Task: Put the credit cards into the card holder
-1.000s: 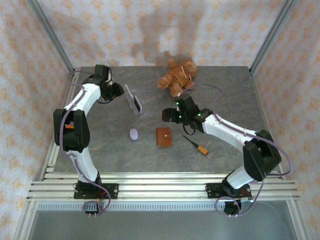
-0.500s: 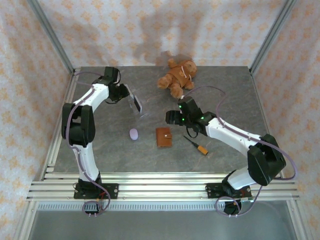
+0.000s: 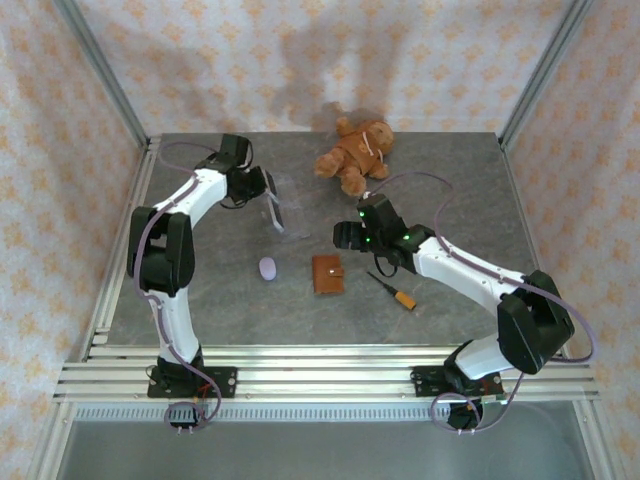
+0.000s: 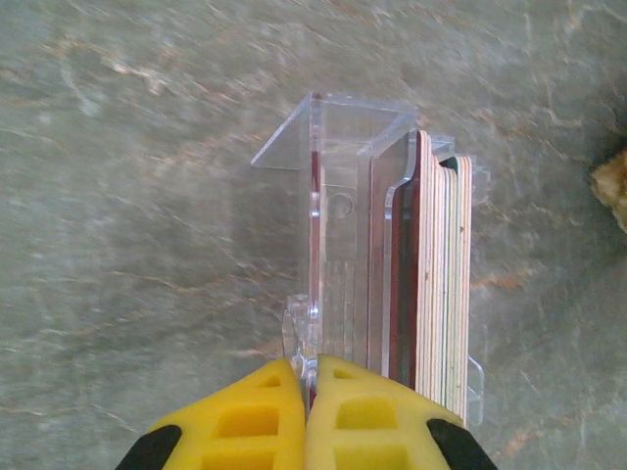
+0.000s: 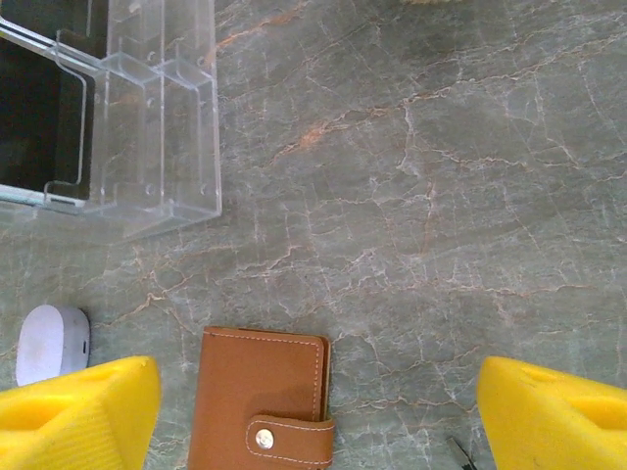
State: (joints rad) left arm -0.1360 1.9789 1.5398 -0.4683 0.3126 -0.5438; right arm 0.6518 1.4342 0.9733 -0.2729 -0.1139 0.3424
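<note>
Grey marbled table (image 3: 460,180), floral-papered walls. Since a second ago, left arm swung in to clear stand (image 4: 333,147), jaws went from part-open to pinched. Left gripper (image 4: 311,377) clamped on stand's thin front panel; credit cards (image 4: 446,274) stacked on edge just right of it. Right gripper (image 5: 313,406) spread wide, holding nothing; card holder (image 5: 260,397) lies closed beneath it.

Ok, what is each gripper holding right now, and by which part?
Left gripper pinches the clear stand by a thin upright wall beside the cards. Right gripper is open, holding nothing.
</note>
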